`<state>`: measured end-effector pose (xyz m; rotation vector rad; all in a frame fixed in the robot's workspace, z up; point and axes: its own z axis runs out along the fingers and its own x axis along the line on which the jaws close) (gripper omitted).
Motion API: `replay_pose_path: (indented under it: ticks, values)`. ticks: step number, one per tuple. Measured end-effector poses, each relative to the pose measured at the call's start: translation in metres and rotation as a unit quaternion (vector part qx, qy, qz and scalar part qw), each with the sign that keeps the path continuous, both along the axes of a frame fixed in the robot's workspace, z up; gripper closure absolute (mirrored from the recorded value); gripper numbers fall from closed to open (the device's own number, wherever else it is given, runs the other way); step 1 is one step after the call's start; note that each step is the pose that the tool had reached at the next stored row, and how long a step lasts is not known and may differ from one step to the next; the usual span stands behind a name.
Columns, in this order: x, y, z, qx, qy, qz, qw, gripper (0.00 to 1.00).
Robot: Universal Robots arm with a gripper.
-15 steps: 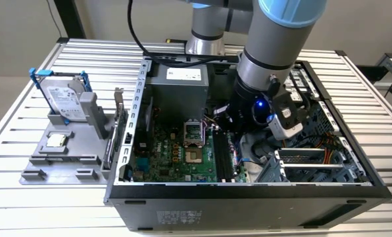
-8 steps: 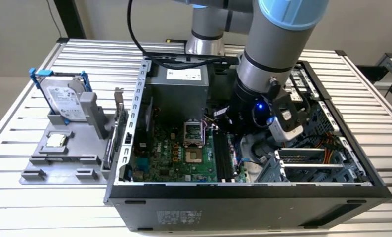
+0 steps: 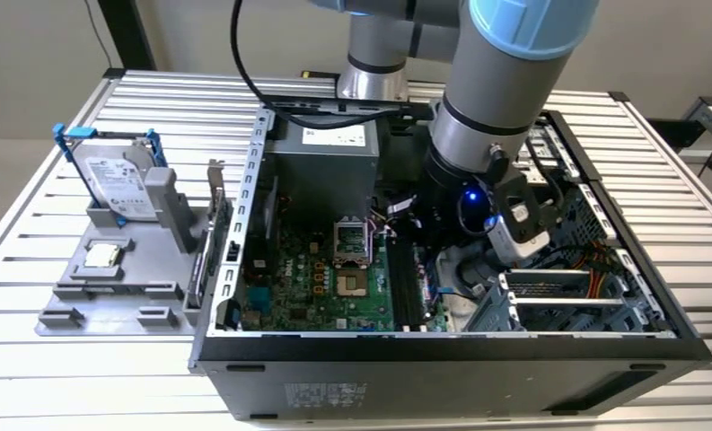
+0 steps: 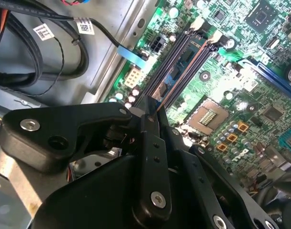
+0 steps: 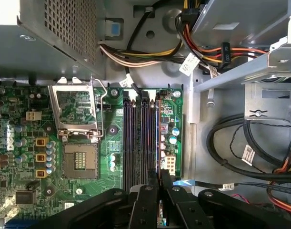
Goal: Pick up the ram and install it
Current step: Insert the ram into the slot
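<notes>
Ram (image 5: 159, 143) apparently held above motherboard slot (image 5: 144, 138)

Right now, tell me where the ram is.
The ram is held above the black slots beside the processor socket, in the gripper, in the first wrist view.

Even, soft light is filling the exterior view, while in the second wrist view glare is whitening the circuit board (image 4: 231, 86) and the near gripper (image 4: 152, 112) is blurring darkly.
</notes>
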<state>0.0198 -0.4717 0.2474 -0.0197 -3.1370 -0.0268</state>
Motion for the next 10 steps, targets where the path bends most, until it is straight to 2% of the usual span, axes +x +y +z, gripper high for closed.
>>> replay_pose_path:
  ticks: [10]
  values:
    - [-0.0002,0.0001,-0.0086,-0.0031,0.0,0.0,1.0,1.0]
